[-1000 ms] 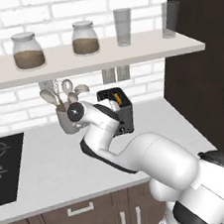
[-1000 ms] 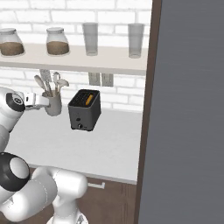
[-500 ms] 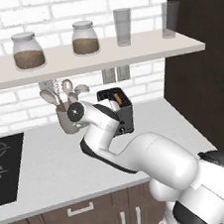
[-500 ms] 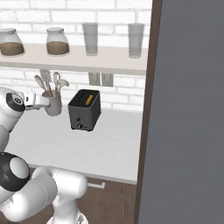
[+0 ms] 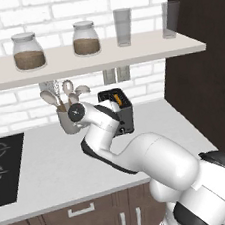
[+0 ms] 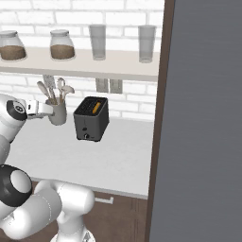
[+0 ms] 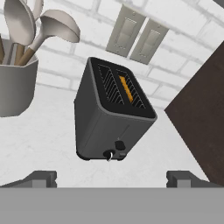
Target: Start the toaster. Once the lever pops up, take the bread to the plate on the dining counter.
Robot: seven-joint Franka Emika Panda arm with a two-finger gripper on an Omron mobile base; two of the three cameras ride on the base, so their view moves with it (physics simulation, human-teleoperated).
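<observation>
On the worktop we see the toaster (image 7: pixel 113 118) with the bread (image 7: pixel 126 88) in one slot; our gripper (image 7: pixel 111 178) hovers short of it, fingers spread wide

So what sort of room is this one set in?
A home kitchen, rendered: a toaster and a cup of utensils stand on a white worktop against a brick wall, with a black hob at one end.

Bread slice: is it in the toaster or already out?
In. The bread sits down inside one slot of the toaster, only its orange top edge showing between the slot's wires.
</observation>
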